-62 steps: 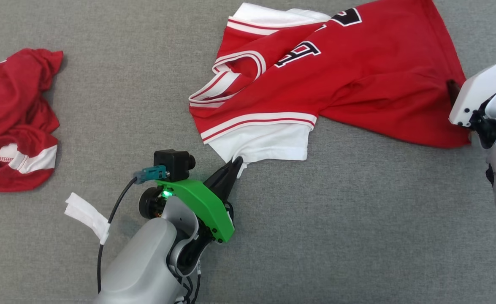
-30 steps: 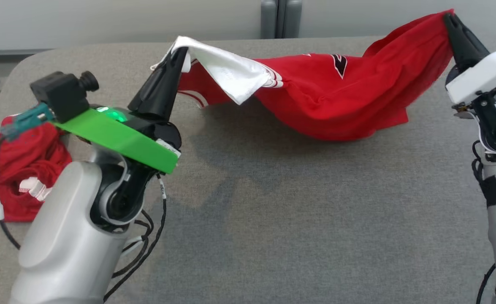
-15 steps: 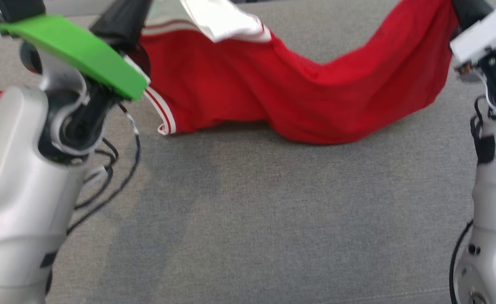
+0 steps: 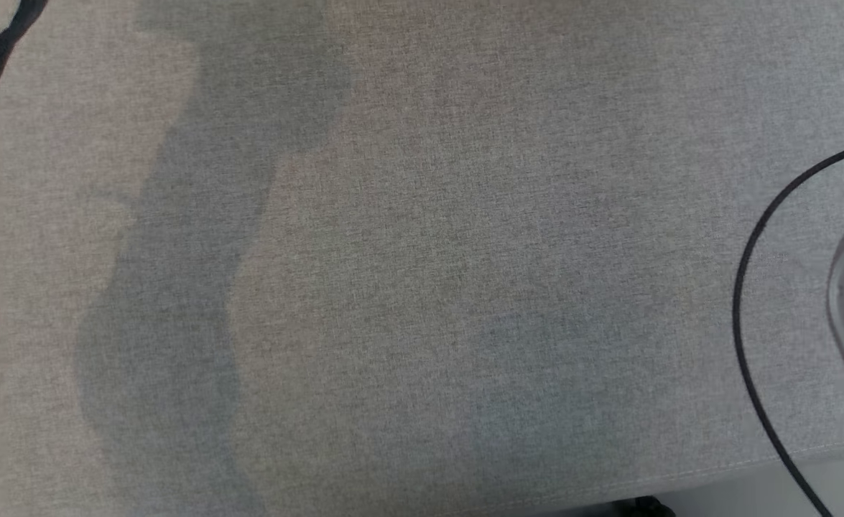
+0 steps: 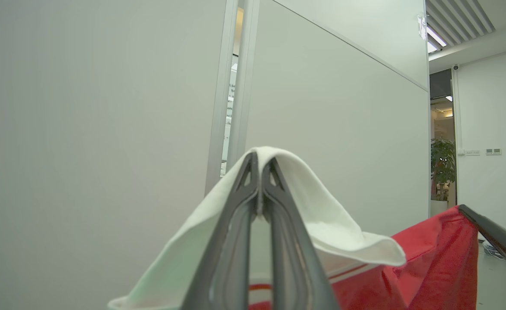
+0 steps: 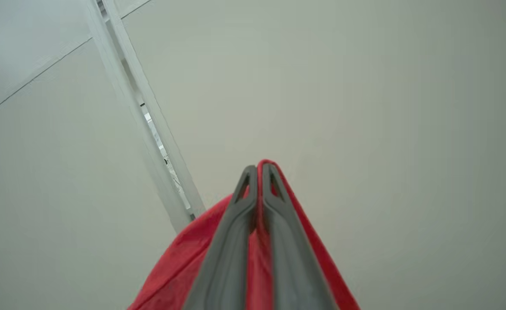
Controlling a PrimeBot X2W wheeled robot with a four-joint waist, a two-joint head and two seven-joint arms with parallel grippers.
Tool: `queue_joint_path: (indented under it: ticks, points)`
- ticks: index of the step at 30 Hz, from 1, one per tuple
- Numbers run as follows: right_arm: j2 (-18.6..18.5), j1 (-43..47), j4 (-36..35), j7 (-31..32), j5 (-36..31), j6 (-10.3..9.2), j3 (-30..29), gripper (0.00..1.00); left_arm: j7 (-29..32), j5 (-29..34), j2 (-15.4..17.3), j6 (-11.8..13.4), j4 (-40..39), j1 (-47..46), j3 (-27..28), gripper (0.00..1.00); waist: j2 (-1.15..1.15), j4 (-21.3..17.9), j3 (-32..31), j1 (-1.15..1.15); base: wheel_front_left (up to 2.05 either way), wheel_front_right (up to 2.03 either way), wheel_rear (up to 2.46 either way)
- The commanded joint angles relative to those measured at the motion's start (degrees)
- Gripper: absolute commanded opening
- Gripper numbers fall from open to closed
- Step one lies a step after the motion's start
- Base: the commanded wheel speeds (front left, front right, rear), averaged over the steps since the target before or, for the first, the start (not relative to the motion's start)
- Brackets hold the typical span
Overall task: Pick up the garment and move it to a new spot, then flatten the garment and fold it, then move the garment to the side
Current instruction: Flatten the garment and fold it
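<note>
While left gripper (image 5: 261,160) nips white garment (image 5: 341,226) edge, right gripper (image 6: 257,168) nips red.

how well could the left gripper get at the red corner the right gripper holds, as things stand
Probably not now: the left gripper is shut on a white edge of the garment, so its jaws are busy. The space across to the right gripper looks open.

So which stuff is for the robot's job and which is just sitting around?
For the job:
- red and white garment
- left pincer, shut on it
- right pincer, shut on it
- grey table

Just there:
- potted plant
- black cable
</note>
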Motion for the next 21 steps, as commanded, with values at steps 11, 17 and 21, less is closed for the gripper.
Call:
queue_joint_path:
  ticks: [11,17,21]
  points:
    - [-8.95,17.54,7.67,-0.13,6.55,0.00,15.13,0.00,-0.46,-5.29,-0.99,-0.41,-2.85,23.95,-6.56,0.00,0.00,3.88,2.10,-0.01,0.00,0.00,0.00]
    - [-12.96,29.05,8.14,1.03,11.22,0.00,21.12,0.00,-0.46,-10.98,-0.35,-0.42,-6.25,41.52,-8.43,0.00,0.00,5.65,-3.80,-0.01,0.00,0.00,0.00]
    - [-14.24,34.76,9.55,2.52,12.07,0.01,21.28,0.00,-0.45,-14.15,0.31,-0.42,-8.57,51.37,-10.04,0.00,0.00,6.42,-8.90,-0.01,0.00,0.00,0.00]
